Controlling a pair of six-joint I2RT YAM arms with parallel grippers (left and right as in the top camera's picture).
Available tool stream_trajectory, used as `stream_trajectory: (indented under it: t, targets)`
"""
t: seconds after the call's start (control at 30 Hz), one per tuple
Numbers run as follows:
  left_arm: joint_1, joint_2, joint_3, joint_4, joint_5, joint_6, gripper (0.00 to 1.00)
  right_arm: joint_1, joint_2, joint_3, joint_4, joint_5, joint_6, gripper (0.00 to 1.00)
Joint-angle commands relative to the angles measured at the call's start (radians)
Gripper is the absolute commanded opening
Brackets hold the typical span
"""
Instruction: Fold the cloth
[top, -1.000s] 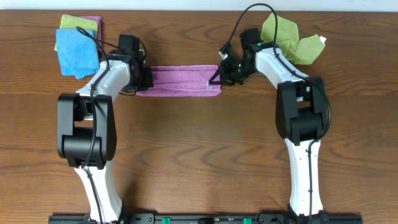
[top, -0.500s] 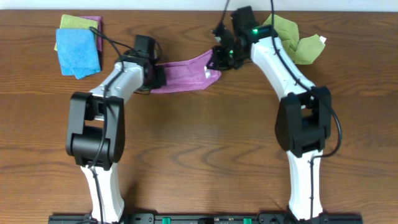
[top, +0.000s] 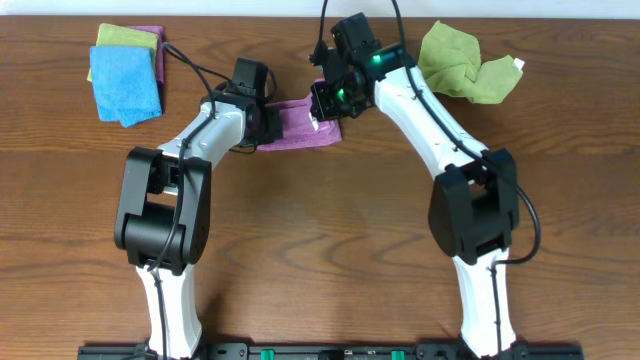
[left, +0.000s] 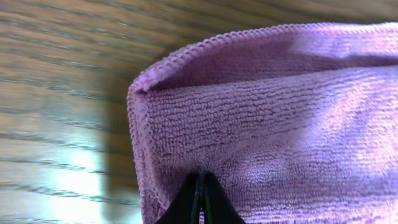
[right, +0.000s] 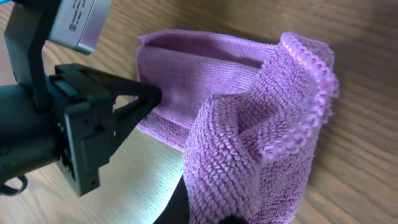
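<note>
Item: purple cloth (top: 298, 132), on the bench (top: 320, 230), far centre, between my arms. My left pincer (left: 200, 196) was clamped shut on its folded edge. My right pincer (top: 323, 104) gripped the bunched opposite end.

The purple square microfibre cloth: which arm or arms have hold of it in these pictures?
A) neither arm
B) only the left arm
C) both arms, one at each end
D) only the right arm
C: the left wrist view shows the left fingers pinched shut on one end of the purple square microfibre cloth. The right wrist view shows the right fingers holding its other end, bunched and raised above the wooden table.
</note>
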Motion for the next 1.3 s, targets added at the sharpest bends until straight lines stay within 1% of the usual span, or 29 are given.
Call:
stream_trajectory:
  t: [0.0, 0.13, 0.4, 0.5, 0.63, 0.77, 0.9, 1.0, 1.1, 1.27]
  targets:
    - [-0.013, 0.067, -0.025, -0.019, 0.13, -0.011, 0.05, -0.003, -0.007, 0.009, -0.003, 0.01, 0.008, 0.01]
    - [-0.013, 0.056, 0.007, -0.023, 0.163, -0.011, 0.06, -0.003, -0.007, 0.009, -0.002, 0.01, 0.008, 0.02]
    - [-0.001, 0.005, 0.061, -0.037, 0.143, 0.035, 0.05, -0.012, -0.008, 0.009, -0.006, 0.013, 0.008, 0.02]
    - [0.016, -0.048, 0.081, -0.05, 0.113, 0.035, 0.06, -0.02, -0.008, 0.009, -0.011, 0.013, 0.007, 0.02]
    - [0.046, -0.156, 0.094, -0.053, 0.112, 0.034, 0.06, -0.022, -0.008, 0.009, -0.011, 0.017, 0.007, 0.01]
    - [0.072, -0.303, 0.095, -0.062, 0.109, 0.034, 0.05, -0.012, -0.008, 0.009, -0.002, 0.096, 0.002, 0.01]
    - [0.105, -0.432, 0.095, -0.143, 0.084, 0.048, 0.06, 0.014, -0.007, 0.009, 0.031, 0.111, -0.012, 0.02]
    - [0.138, -0.502, 0.095, -0.24, 0.074, 0.061, 0.06, 0.043, -0.004, 0.007, 0.051, 0.175, -0.013, 0.02]
    - [0.172, -0.548, 0.094, -0.327, 0.074, 0.077, 0.06, 0.069, 0.001, 0.007, 0.076, 0.196, -0.032, 0.01]
    - [0.221, -0.584, 0.094, -0.414, 0.074, 0.09, 0.06, 0.095, 0.023, 0.006, 0.122, 0.196, -0.035, 0.01]
